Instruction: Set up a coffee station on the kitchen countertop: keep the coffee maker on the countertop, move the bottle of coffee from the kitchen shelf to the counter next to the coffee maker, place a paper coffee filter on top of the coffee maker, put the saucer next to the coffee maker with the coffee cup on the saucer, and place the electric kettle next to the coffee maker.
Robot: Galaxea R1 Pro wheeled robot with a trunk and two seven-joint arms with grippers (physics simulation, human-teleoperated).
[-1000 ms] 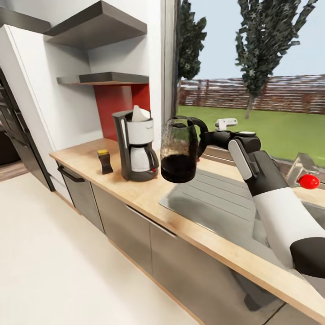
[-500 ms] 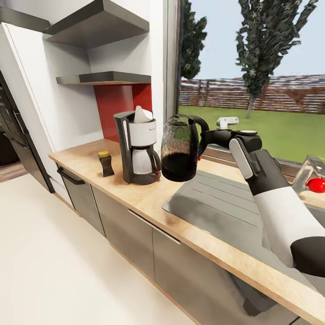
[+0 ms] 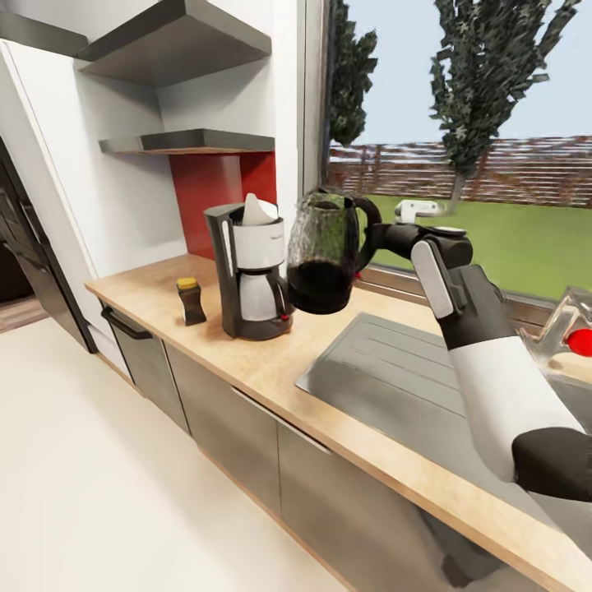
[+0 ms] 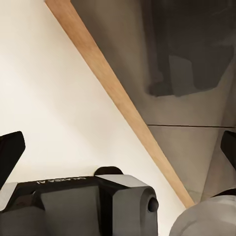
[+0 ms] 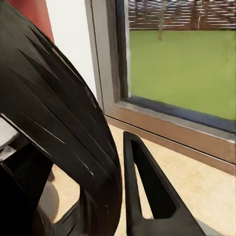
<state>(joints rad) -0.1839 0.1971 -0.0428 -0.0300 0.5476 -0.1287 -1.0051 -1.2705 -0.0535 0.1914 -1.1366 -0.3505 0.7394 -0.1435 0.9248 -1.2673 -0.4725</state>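
Black loop handle sits clamped in the right gripper (image 3: 372, 238), holding the electric kettle (image 3: 322, 261) airborne just beside the coffee maker (image 3: 249, 273). Drifting sideways risks knocking the maker or its paper coffee filter (image 3: 256, 209).

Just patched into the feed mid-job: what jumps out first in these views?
The electric kettle hangs in the air in the right hand, held by its handle, just right of the coffee maker on the kitchen countertop. A paper coffee filter sits on the maker, and the bottle of coffee stands to its left.
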